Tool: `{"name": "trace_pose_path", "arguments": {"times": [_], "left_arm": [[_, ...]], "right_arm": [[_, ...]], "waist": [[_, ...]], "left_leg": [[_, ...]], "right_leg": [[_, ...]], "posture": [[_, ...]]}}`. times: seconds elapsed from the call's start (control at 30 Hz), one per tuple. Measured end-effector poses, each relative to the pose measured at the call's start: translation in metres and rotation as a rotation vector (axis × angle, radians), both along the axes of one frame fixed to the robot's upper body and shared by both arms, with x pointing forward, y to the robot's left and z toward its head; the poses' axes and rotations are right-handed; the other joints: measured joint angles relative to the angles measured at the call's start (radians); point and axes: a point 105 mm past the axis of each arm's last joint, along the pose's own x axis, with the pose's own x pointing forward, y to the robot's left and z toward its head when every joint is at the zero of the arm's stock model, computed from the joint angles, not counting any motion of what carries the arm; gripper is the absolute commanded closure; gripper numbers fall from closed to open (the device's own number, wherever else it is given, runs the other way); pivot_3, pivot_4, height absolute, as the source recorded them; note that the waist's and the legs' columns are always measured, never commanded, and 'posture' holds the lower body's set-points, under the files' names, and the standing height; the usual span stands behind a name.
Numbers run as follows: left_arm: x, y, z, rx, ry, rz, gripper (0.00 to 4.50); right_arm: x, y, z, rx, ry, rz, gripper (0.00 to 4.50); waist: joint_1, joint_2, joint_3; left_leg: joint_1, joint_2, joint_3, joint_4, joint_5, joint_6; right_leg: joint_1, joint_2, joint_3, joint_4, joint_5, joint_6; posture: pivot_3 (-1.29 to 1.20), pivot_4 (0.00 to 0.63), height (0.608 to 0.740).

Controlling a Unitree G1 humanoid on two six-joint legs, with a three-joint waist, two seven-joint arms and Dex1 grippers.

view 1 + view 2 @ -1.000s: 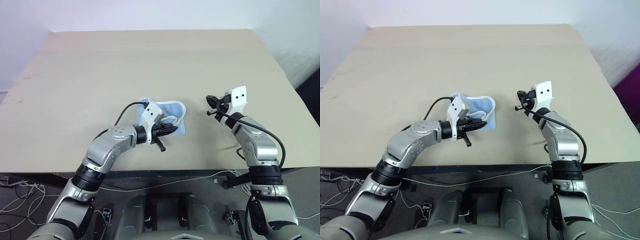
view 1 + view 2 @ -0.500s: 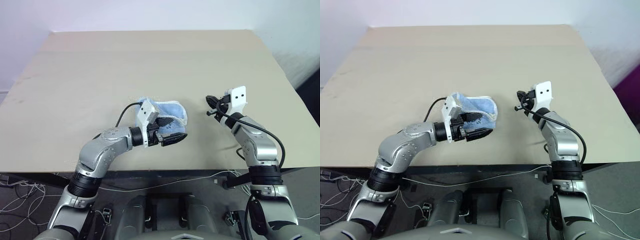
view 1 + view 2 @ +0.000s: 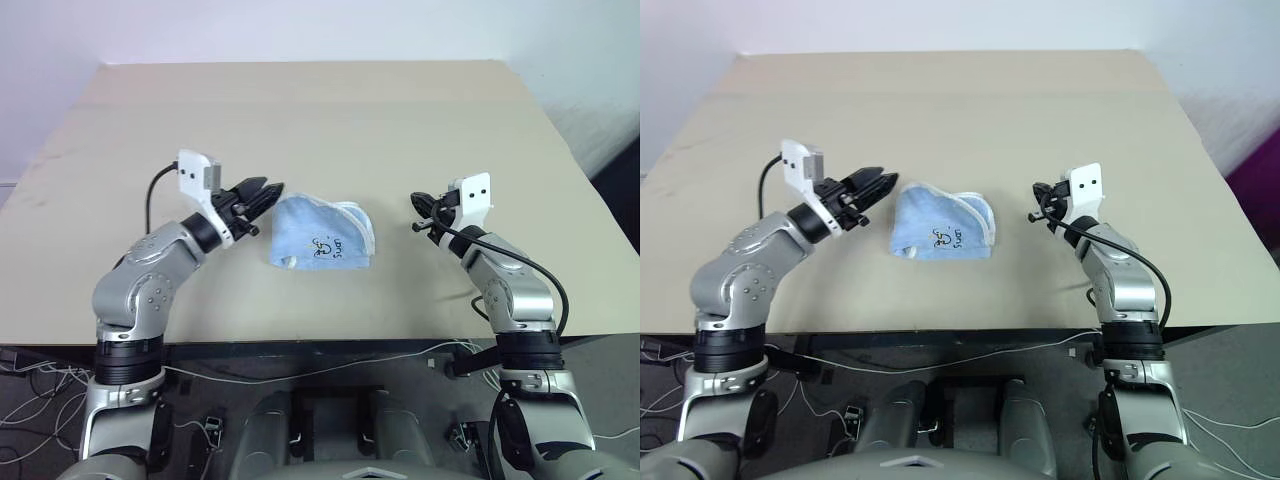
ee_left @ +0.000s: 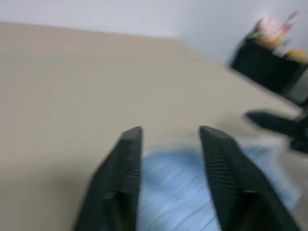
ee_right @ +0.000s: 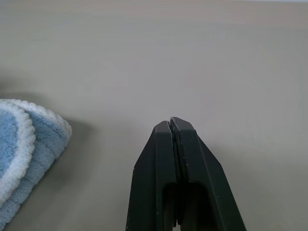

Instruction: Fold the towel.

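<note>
The light blue towel (image 3: pixel 322 235) with white edging lies folded in a small rounded bundle on the middle of the table, a small dark mark on its top face. My left gripper (image 3: pixel 266 190) hovers just off the towel's left side, pointing at it, open with nothing between its fingers (image 4: pixel 129 144); the towel (image 4: pixel 173 192) lies below them. My right gripper (image 3: pixel 420 203) is off the towel's right side, apart from it, shut on nothing (image 5: pixel 172 121). The towel's rounded edge (image 5: pixel 24 144) appears beside it in the right wrist view.
The tan table (image 3: pixel 300 110) stretches far behind and to both sides of the towel. Its front edge (image 3: pixel 330 342) runs close below the arms. A dark box (image 4: pixel 269 62) with colourful items stands beyond the table in the left wrist view.
My left gripper opened, let go of the towel and swung away to the left and up. The towel settled flat with its dark mark showing. The right arm stayed still.
</note>
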Motion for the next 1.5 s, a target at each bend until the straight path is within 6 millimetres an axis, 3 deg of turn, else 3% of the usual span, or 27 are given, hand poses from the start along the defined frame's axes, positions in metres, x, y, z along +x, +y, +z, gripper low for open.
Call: {"name": "trace_pose_path", "arguments": {"times": [0.1, 0.23, 0.4, 0.57, 0.73, 0.93, 1.07, 1.17, 1.23, 1.5], "left_arm": [[-0.002, 0.007, -0.018, 0.056, 0.038, 0.002, 4.46], [-0.008, -0.011, -0.027, 0.104, 0.048, -0.106, 4.46], [-0.017, -0.055, -0.042, 0.162, 0.056, -0.282, 4.46], [-0.006, -0.092, -0.046, 0.174, 0.066, -0.344, 4.46], [0.006, -0.093, -0.081, 0.272, 0.168, -0.287, 4.46], [0.007, -0.094, -0.078, 0.205, 0.162, -0.278, 4.46], [0.007, -0.089, -0.054, 0.023, 0.113, -0.269, 4.46], [-0.001, -0.081, -0.017, -0.065, -0.007, -0.294, 4.50], [-0.005, -0.069, -0.001, -0.043, -0.072, -0.281, 4.50], [0.000, -0.010, -0.013, 0.082, -0.053, -0.095, 4.50]], "right_arm": [[0.000, 0.000, 0.000, 0.000, 0.000, 0.000, 4.50], [0.000, 0.001, 0.000, 0.001, 0.000, 0.002, 4.50], [0.000, 0.001, 0.000, 0.001, 0.000, 0.003, 4.50], [0.000, 0.003, 0.000, 0.004, -0.003, 0.002, 4.50], [-0.004, 0.000, 0.003, 0.002, -0.017, -0.013, 4.50], [-0.008, 0.002, 0.002, 0.009, -0.001, 0.004, 4.50], [-0.015, 0.010, 0.000, 0.054, 0.039, 0.066, 4.50], [-0.022, 0.021, 0.002, 0.103, 0.072, 0.147, 3.92], [-0.028, 0.029, 0.001, 0.142, 0.111, 0.200, 3.23], [-0.039, 0.039, -0.007, 0.402, 0.348, 0.284, 0.50]], "waist": [[0.002, 0.000, 0.000], [0.001, 0.000, 0.000], [0.001, 0.000, 0.000], [0.001, 0.000, 0.000], [-0.002, 0.000, 0.000], [0.002, 0.000, 0.000], [0.000, 0.000, 0.000], [0.000, 0.000, 0.000], [0.000, 0.000, 0.000], [0.002, 0.000, -0.001]], "left_leg": [[0.000, 0.000, 0.000, 0.000, 0.000, 0.000], [0.000, 0.000, 0.000, 0.000, 0.000, 0.000], [0.000, 0.000, 0.000, 0.000, 0.000, 0.000], [0.000, 0.000, 0.000, 0.001, 0.000, 0.000], [0.001, 0.000, 0.000, 0.000, 0.000, 0.000], [0.001, 0.000, 0.000, 0.001, 0.000, 0.000], [0.000, 0.000, -0.001, 0.001, 0.000, 0.000], [0.001, 0.000, -0.001, 0.001, 0.000, 0.000], [0.001, 0.000, -0.001, 0.001, 0.000, 0.000], [0.002, 0.000, -0.001, 0.001, 0.000, 0.001]], "right_leg": [[0.000, 0.000, 0.000, 0.000, 0.000, 0.000], [0.000, 0.000, 0.000, 0.000, 0.000, 0.000], [0.000, 0.000, 0.000, 0.000, 0.000, 0.000], [0.001, 0.000, 0.000, 0.000, 0.000, 0.000], [0.001, 0.001, 0.000, 0.001, 0.000, 0.000], [0.001, 0.000, 0.000, 0.001, 0.000, 0.000], [0.001, 0.000, 0.000, 0.001, 0.000, 0.000], [0.001, 0.000, 0.000, 0.001, 0.000, 0.000], [0.001, 0.000, 0.000, 0.001, 0.000, 0.000], [0.002, -0.001, -0.001, 0.001, 0.000, 0.000]], "posture": [[0.00, 0.150, 0.740], [0.00, 0.150, 0.740], [0.00, 0.150, 0.740], [0.00, 0.150, 0.740], [0.00, 0.150, 0.740], [0.00, 0.150, 0.740], [0.00, 0.150, 0.740], [0.00, 0.150, 0.740], [0.00, 0.150, 0.740], [0.00, 0.150, 0.740]]}}
